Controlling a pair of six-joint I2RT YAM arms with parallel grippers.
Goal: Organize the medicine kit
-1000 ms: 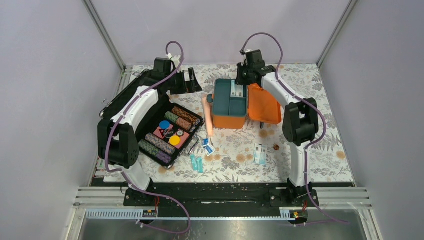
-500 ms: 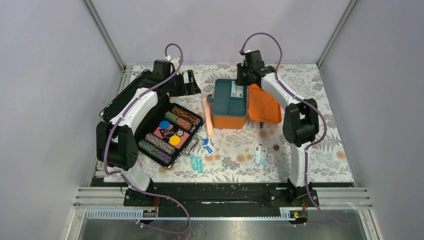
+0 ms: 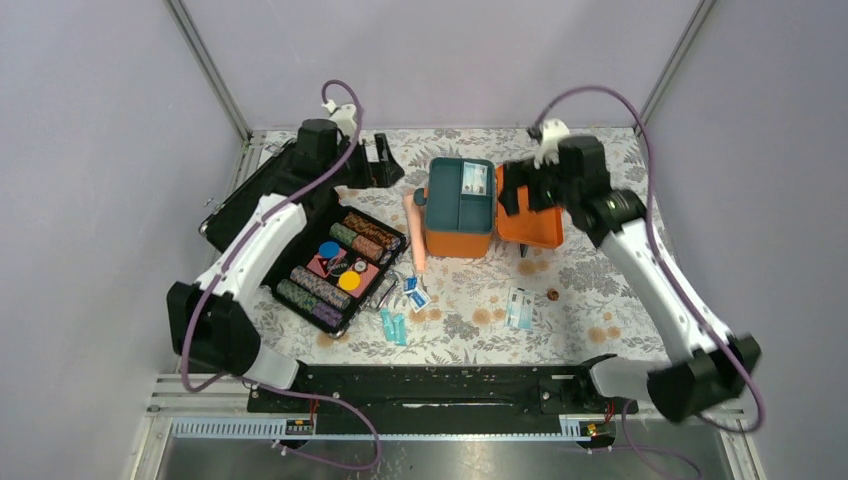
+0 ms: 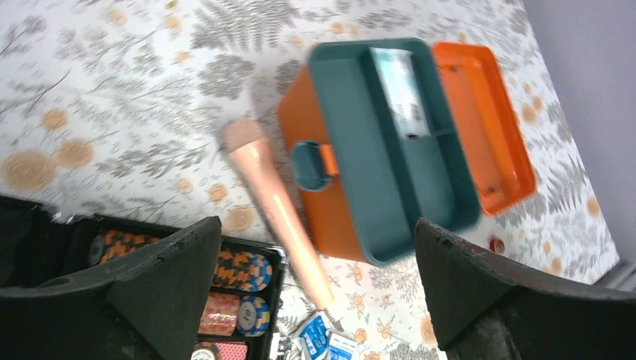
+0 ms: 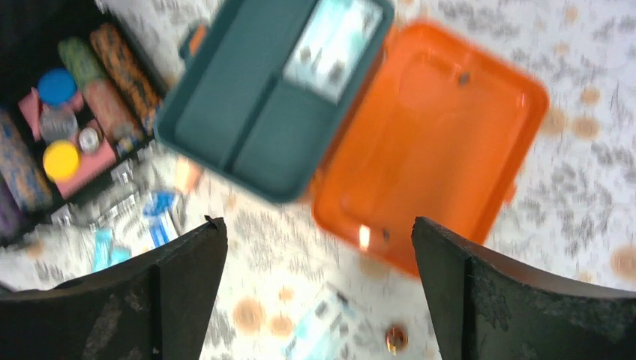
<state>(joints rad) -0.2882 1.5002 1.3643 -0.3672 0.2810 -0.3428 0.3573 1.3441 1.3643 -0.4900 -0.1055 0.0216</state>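
An orange medicine kit sits mid-table near the far wall, its lid laid flat to the right. Bare floral tablecloth spreads in front; a poker chip case crowds the left. The right gripper, fingers spread wide and empty, hangs over the lid. The left gripper, equally spread, hangs left of the kit, apart.

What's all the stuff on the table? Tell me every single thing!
medicine kit: one, orange with dark teal tray, middle, lid open to the right
pale packet: one, whitish, tray's far right compartment
tube: one, peach, left of the kit
black case: one, open, left side, holds striped chip stacks
sachets: about two, blue and white, near the tube's tip
small packets: two, teal, nearer the front
flat packet: one, pale, front right
round thing: one, brown, beside it
left gripper: black, open, empty
right gripper: black, open, empty
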